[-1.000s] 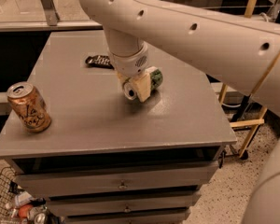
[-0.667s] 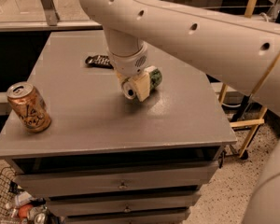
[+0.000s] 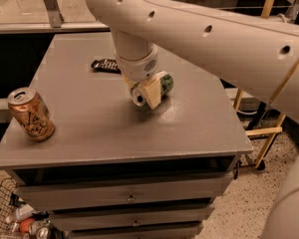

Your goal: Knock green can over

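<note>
tool (image 3: 146,94) low over grey table (image 3: 89,116), against tipped green can (image 3: 166,83); opening width cannot tell

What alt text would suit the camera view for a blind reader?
The robot's hand is down at the middle of a grey cabinet top, covering most of the green can. An orange-bronze can stands upright near the left edge.

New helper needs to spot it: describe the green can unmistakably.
On the grey cabinet top, near its middle, the gripper hangs from the big white arm. The green can peeks out from behind the gripper, mostly hidden. It alone is green: the other can, at the left edge, is orange-bronze and stands apart.
</note>
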### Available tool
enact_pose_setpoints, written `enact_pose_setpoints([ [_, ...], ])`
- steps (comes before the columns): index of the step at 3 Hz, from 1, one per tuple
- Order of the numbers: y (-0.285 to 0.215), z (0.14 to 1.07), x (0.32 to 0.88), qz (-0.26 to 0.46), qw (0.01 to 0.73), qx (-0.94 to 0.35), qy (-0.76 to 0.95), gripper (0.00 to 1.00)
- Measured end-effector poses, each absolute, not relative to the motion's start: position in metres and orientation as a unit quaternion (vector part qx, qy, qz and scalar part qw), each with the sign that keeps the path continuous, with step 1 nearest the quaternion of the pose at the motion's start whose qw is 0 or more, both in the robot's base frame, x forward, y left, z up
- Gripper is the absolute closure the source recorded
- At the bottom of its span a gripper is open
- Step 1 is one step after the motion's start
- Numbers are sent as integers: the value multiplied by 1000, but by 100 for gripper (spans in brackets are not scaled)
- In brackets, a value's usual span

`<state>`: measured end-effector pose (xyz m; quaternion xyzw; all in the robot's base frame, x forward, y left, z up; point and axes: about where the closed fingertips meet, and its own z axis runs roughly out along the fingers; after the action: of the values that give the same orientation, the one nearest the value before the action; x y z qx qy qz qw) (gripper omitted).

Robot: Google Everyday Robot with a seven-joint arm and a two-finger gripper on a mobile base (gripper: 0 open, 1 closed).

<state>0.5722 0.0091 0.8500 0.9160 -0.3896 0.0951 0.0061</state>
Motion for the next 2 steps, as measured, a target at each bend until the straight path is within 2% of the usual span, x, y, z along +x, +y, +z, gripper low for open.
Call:
enact_pose_setpoints([
  [1,10,850,573,97,3,916,-390,0],
  [2,10,850,573,97,3,916,-390,0],
])
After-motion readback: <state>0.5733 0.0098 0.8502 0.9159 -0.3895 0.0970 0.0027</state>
